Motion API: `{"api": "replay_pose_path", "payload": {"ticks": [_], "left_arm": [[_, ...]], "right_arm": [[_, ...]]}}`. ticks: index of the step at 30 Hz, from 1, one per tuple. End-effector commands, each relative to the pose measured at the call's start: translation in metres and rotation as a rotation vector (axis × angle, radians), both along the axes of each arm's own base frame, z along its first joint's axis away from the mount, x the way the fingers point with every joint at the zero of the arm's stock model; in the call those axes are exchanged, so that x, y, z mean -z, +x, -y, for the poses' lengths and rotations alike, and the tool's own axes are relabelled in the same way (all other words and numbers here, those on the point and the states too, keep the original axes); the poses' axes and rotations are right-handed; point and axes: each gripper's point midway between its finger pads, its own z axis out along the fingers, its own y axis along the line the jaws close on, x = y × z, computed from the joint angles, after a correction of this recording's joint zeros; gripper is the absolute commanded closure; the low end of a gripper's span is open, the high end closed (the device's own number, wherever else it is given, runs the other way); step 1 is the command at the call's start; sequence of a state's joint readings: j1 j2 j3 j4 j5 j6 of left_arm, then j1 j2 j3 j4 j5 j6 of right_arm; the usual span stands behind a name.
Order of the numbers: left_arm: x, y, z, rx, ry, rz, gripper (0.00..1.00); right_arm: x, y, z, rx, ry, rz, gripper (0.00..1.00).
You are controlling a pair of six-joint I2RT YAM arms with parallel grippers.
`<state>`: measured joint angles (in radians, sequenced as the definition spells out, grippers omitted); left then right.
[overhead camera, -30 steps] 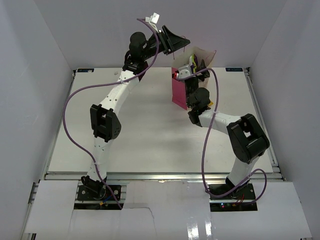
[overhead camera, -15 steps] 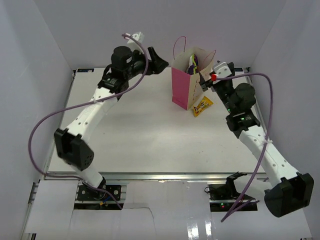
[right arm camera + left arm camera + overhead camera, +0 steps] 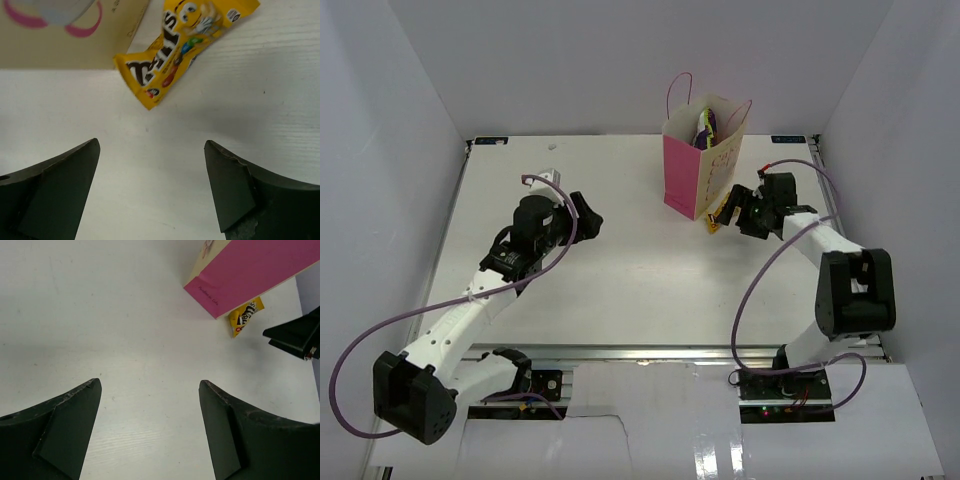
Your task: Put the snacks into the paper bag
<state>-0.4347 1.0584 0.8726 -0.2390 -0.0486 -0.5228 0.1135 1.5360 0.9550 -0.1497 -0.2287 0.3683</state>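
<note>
Well, paper bag [image 3: 686, 186] holds snacks [image 3: 705, 126] (yellow packet [image 3: 175, 45] outside) — left end effector [image 3: 149, 384], right end effector [image 3: 151, 144] spread.

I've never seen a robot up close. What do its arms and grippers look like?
The left arm and right arm are white tubes with chunky black joints. A thin purple cable loops loosely along each. The left gripper and right gripper each end in two matte black, wedge-shaped fingers.

The white table [image 3: 620, 290] carries the upright paper bag [image 3: 692, 175] — a yellow snack packet [image 3: 180, 47] flat just beside its base.
</note>
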Motion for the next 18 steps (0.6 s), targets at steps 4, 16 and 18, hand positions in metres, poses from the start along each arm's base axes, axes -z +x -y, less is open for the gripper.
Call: {"api": "replay_pose_path", "payload": {"ticks": [4, 16, 18], "left_arm": [[-0.012, -0.016, -0.018, -0.087, -0.057, 0.016, 0.11], [-0.006, -0.038, -0.031, -0.139, -0.102, -0.006, 0.1], [-0.006, -0.037, -0.03, -0.135, -0.107, -0.01, 0.1]], "right_arm": [[-0.005, 0.058, -0.001, 0.285, 0.123, -0.111, 0.11], [0.053, 0.081, 0.017, 0.436, -0.006, -0.199, 0.35], [0.058, 0.083, 0.017, 0.437, -0.024, -0.195, 0.38]]}}
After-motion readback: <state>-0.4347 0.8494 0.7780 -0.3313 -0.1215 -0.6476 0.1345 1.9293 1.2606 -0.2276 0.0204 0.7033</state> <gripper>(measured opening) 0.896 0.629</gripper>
